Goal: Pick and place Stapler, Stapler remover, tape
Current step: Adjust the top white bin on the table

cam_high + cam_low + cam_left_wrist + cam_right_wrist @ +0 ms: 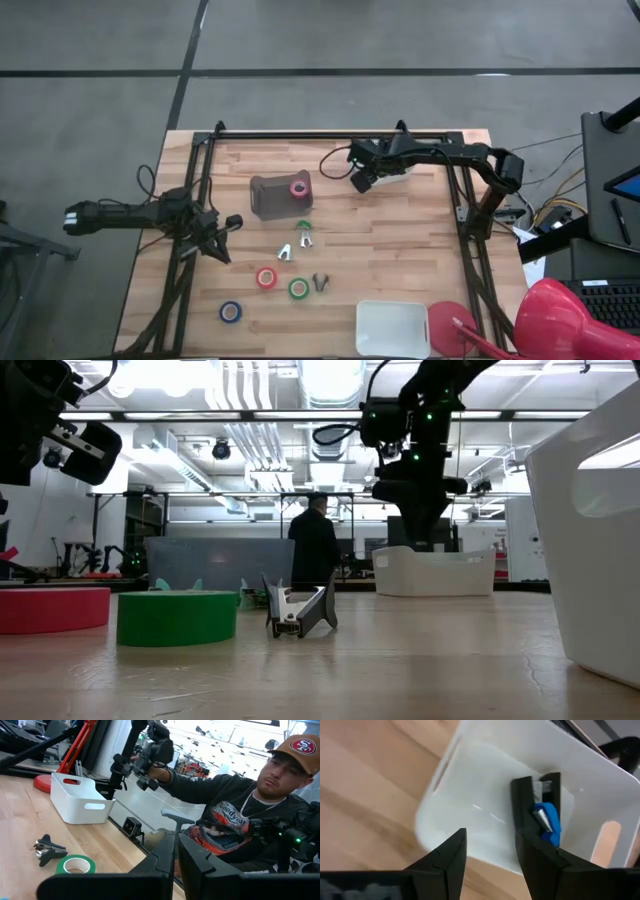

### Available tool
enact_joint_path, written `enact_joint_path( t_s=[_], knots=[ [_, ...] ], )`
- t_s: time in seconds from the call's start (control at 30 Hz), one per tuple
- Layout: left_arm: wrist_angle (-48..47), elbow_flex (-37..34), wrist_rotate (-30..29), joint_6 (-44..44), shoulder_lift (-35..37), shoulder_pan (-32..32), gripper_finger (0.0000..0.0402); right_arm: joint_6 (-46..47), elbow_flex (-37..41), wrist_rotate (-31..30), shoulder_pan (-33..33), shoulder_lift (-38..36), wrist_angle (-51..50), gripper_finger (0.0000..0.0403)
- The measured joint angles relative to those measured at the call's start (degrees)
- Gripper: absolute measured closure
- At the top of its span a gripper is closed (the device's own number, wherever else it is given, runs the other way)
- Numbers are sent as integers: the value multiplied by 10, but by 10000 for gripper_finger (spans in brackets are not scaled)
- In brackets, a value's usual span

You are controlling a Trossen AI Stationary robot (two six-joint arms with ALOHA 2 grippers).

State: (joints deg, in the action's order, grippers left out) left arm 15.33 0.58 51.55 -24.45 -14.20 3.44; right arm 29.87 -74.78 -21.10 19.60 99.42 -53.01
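Observation:
My right gripper hovers open over the far white bin. The right wrist view shows a black and blue stapler lying inside that bin, just past one finger, with nothing between the fingers. My left gripper waits shut at the table's left side. The pink tape sits in a grey bin. The red tape, green tape and blue tape lie flat on the wood. Staple removers rest near them.
A second white bin stands at the near edge, with a red round object beside it. A black frame borders the table. In the left wrist view a seated person holds a control arm beyond the near edge.

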Motion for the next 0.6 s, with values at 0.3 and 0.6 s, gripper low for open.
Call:
enact_joint_path(
  t_s=[0.3, 0.6],
  knots=[
    [0, 0, 0, 0, 0, 0, 378, -3, 0, 5, -79, -8, -11, 252],
    [0, 0, 0, 0, 0, 0, 378, 40, 0, 8, -158, -18, -46, 250]
  ],
)
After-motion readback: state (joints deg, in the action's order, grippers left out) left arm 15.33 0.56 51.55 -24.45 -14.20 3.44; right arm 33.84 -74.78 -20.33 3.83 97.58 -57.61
